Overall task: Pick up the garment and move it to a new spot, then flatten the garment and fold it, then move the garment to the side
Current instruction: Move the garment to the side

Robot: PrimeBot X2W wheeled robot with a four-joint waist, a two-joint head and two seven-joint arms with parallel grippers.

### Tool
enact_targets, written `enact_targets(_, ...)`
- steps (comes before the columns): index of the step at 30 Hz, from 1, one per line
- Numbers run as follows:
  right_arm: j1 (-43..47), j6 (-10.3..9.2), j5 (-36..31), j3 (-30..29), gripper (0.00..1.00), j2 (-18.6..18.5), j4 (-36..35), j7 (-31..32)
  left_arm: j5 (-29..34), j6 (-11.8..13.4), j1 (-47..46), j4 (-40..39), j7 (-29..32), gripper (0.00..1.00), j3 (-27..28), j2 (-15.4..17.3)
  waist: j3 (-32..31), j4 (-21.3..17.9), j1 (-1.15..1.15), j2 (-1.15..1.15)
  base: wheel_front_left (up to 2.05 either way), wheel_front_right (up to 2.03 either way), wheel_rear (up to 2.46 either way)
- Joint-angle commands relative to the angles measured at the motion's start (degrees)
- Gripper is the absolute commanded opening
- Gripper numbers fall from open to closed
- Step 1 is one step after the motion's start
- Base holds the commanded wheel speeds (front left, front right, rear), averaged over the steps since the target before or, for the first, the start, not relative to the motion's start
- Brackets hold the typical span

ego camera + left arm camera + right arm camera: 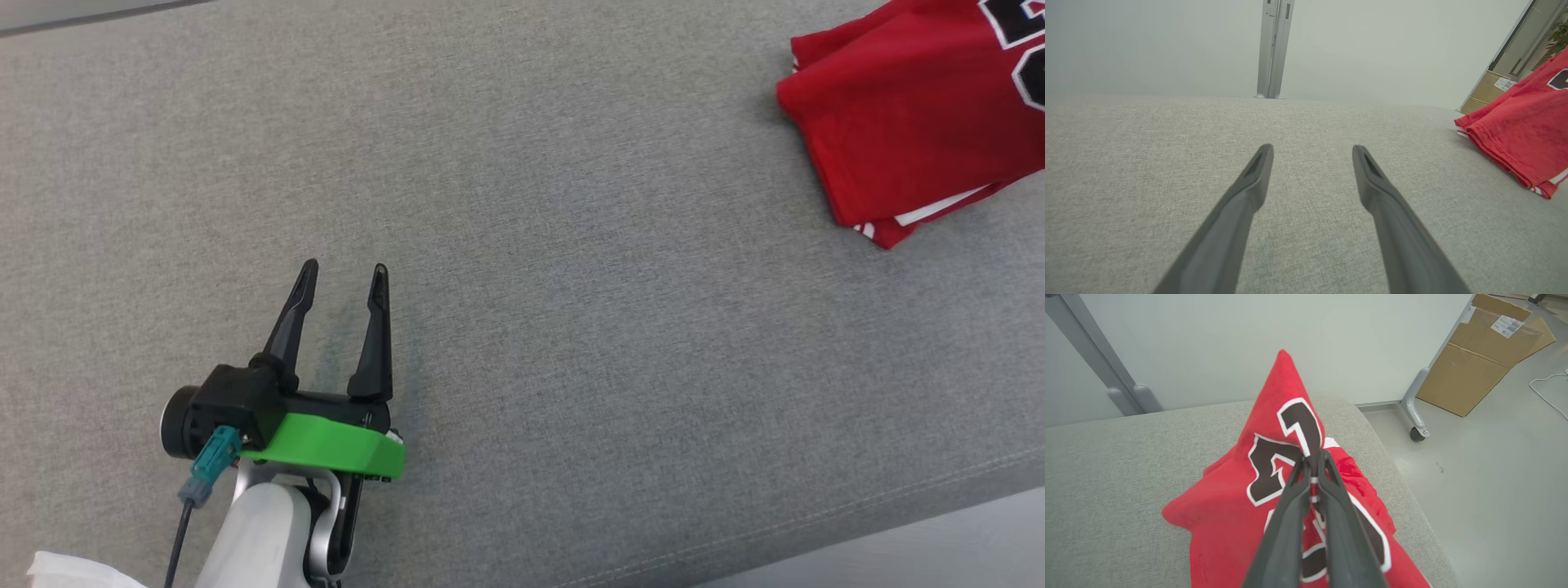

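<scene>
my left jaws stand released, their two dark fingers (374, 343) spread apart and holding nothing, low over the bare grey cushion (571, 327). my right jaws are clenched on the red jersey (1229, 506): the fingers (1286, 522) pinch a fold of it right at the black, white-edged number, and a corner of the cloth rises into a peak beyond the tips. the rest of the jersey lies folded on the cushion near its right end, well apart from my left jaws. past the cushion's edge is a pale floor (1494, 477) with a cardboard box (1470, 371) on it.
</scene>
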Motion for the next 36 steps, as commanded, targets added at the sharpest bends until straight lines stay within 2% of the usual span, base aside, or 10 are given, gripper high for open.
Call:
enact_targets(1, -1.5, -0.09, -0.5, -1.0, 0.0, -1.1, 0.9, -0.5, -0.1, 0.0, -1.1, -0.1, -0.1, 1.0, 0.1, 0.1, 1.6, 1.8, 0.0, 0.0, 0.0, 0.0, 0.0)
enact_targets(8, -4.1, -0.1, -2.7, -4.7, 0.0, -4.6, 6.8, -1.5, 0.4, 0.1, -1.8, -0.4, -0.3, 1.0, -0.2, 0.4, 4.2, 3.7, 0.0, 0.0, 0.0, 0.0, 0.0)
enact_targets(11, -5.6, -0.1, -4.8, -7.2, 0.0, -5.5, 9.9, -4.5, 0.6, 0.2, -2.2, -0.6, -0.4, 1.0, -0.3, 0.6, 5.4, 4.3, 0.0, 0.0, 0.0, 0.0, 0.0)
enact_targets(12, -5.7, -0.09, -5.9, -7.6, 0.15, -5.6, 10.9, -5.5, 0.7, 0.3, -2.2, -0.6, -0.4, 1.0, -0.3, 0.8, 5.6, 4.4, 0.0, 0.0, 0.0, 0.0, 0.0)
enact_targets(13, -6.2, -0.1, -6.9, -8.5, 0.47, -5.4, 12.1, -7.3, 0.8, 0.3, -2.3, -0.7, -0.4, 1.0, -0.3, 1.0, 5.9, 4.5, 0.0, 0.0, 0.0, 0.0, 0.0)
enact_targets(14, -6.8, -0.1, -7.8, -9.6, 1.0, -5.2, 13.0, -9.2, 0.9, 0.3, -2.4, -0.7, -0.4, 1.0, -0.3, 1.0, 6.1, 4.5, 0.0, 0.0, 0.0, 0.0, 0.0)
enact_targets(19, -8.8, -0.1, -13.3, -13.8, 1.0, -3.2, 19.2, -14.7, 0.9, 0.4, -2.5, -0.5, -0.4, 1.0, -0.6, 1.4, 6.3, 4.6, 0.0, 0.0, 0.0, 0.0, 0.0)
enact_targets(22, -9.4, -0.1, -15.2, -14.1, 1.0, -2.4, 21.1, -17.3, 0.9, 0.6, -2.0, -0.5, -0.3, 1.0, -0.7, 1.6, 5.8, 4.2, 0.0, 0.0, 0.0, 0.0, 0.0)
enact_targets(30, -10.1, -0.1, -14.3, -9.4, 1.0, 1.0, 22.1, -22.4, 0.4, 0.7, -1.8, -0.2, 0.3, 1.0, -0.7, 2.4, 2.6, 2.4, 0.0, 0.0, 0.0, 0.0, 0.0)
enact_targets(36, -7.4, -0.1, -11.7, -4.1, 1.0, 3.8, 20.7, -26.3, -2.1, 1.1, -3.2, 2.0, 0.1, 1.0, 1.3, 1.7, -2.5, 2.0, 0.0, 0.0, 0.0, 0.0, 0.0)
